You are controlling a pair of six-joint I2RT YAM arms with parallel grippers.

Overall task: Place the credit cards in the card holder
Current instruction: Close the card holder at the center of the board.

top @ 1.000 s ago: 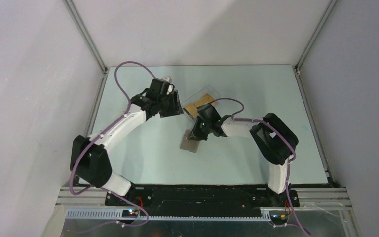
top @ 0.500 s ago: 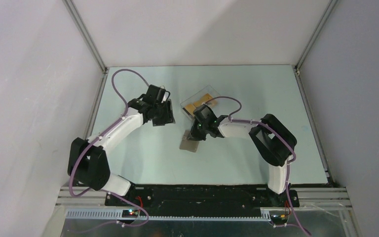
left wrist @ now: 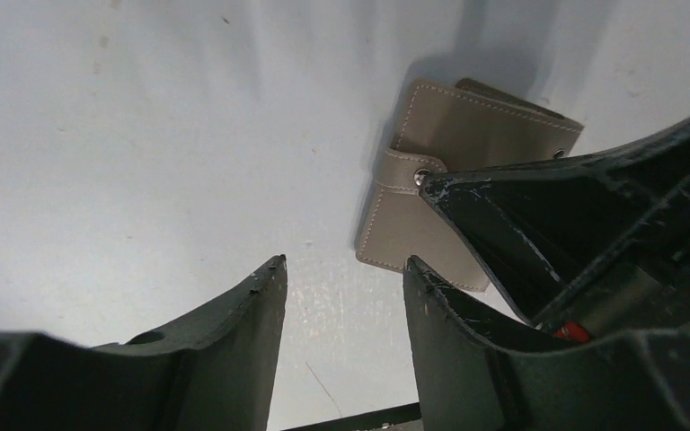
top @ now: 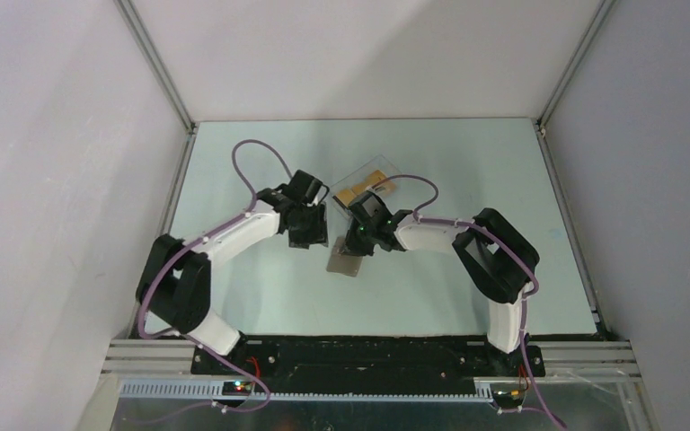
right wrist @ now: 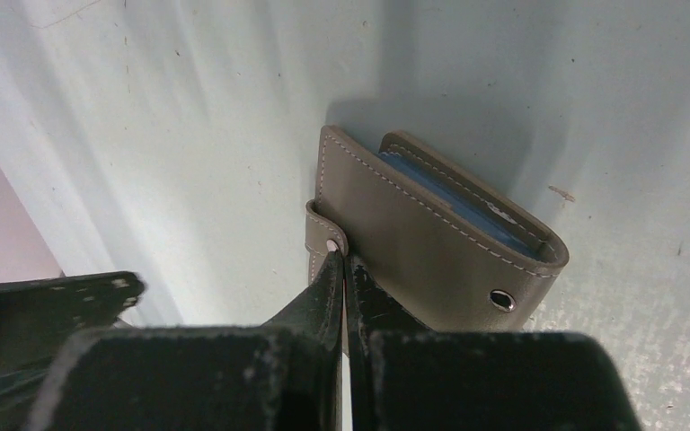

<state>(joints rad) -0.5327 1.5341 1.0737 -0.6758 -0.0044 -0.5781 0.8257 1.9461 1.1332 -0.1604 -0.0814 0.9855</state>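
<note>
Table [top: 234, 296], pale matte top. Card holder [right wrist: 431, 242] lies folded mid-table with its cover slightly ajar. It looks like soft stitched material, light and apt to slide or flop. Best taken by the strap tab [right wrist: 317, 226]. Right gripper [right wrist: 340, 260] is closed to a point at the tab's snap; cannot tell if it nips the tab. Left gripper [left wrist: 341, 274] is partly open and empty, just beside the holder. Credit cards [top: 355, 192] sit behind in a clear box [top: 386, 171]. They look thin, stiff and slick.

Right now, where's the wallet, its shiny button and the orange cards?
Flat grey-taupe folding card holder [right wrist: 431, 233]: right wrist view, top cover.
Small round silver snap [left wrist: 421, 177]: left wrist view, its centre.
Thin orange-gold plastic credit cards [top: 352, 191]: top view, card face.
</note>
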